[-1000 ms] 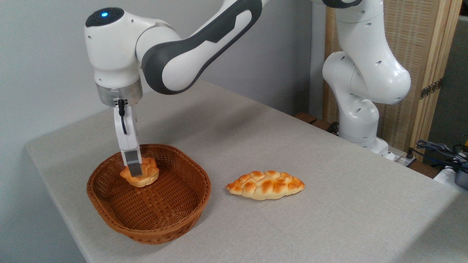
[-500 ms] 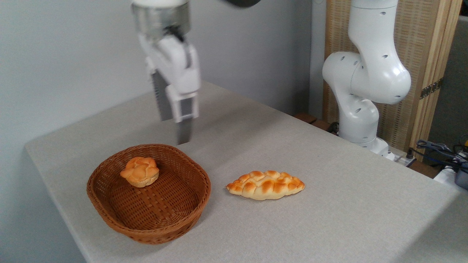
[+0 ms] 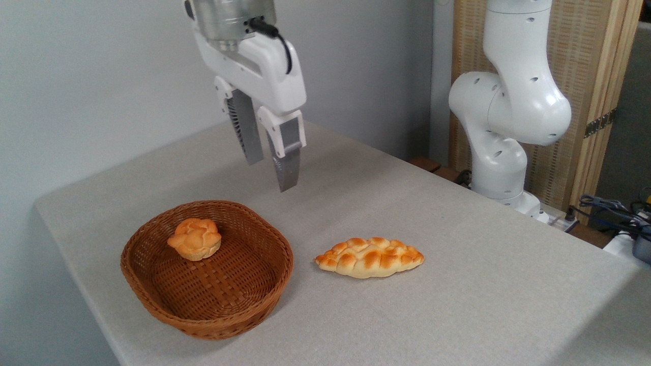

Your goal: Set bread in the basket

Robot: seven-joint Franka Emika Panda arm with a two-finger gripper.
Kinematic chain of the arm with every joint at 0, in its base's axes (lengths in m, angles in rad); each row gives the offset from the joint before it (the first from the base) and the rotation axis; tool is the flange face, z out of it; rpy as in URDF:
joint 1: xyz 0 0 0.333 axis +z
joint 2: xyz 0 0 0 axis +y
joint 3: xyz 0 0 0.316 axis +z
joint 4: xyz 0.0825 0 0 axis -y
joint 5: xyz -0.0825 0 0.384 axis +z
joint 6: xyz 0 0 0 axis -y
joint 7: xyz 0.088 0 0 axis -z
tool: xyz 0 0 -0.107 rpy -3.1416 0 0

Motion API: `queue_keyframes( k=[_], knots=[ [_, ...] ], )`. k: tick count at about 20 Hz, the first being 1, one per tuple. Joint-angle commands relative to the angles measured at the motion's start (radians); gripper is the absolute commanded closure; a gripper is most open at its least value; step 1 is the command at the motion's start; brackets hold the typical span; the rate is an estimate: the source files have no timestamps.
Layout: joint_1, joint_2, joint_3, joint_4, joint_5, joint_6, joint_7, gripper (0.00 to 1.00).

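Fixed camera view. The tool (image 3: 269, 175) hangs above the surface (image 3: 457, 264), up and to the right of the basket (image 3: 152, 300), with clear air beneath it. Its two fingers (image 3: 286, 165) point down and stand apart with a wide gap between them; nothing is held.

The bread (image 3: 195, 239) sits inside the basket, on the woven floor toward the rear left wall, upright with its knobbly top up. It is well apart from the tool. The basket rests near the front left corner of the surface.

A braided loaf (image 3: 370, 257) lies flat on the surface just to the right of the basket, not touching it, below and to the right of the tool.

The arm base (image 3: 501, 132) stands at the far right edge of the surface. Behind it is a wood-framed screen (image 3: 590, 76). Cables (image 3: 608, 208) lie at the right margin. Nothing stands between the tool and the basket.
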Motion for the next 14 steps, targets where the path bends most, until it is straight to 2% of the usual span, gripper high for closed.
queue_keyframes(
  k=[1, 4, 7, 14],
  knots=[
    [0.031, 0.028, -0.071, 0.042, 0.023, -0.024, -0.069, 0.00],
    [0.031, 0.039, -0.082, 0.041, 0.065, 0.013, -0.074, 0.00],
    [0.031, 0.040, -0.080, 0.034, 0.066, 0.096, -0.098, 0.00],
    [0.029, 0.037, -0.079, 0.030, 0.065, 0.090, -0.109, 0.00]
  ],
)
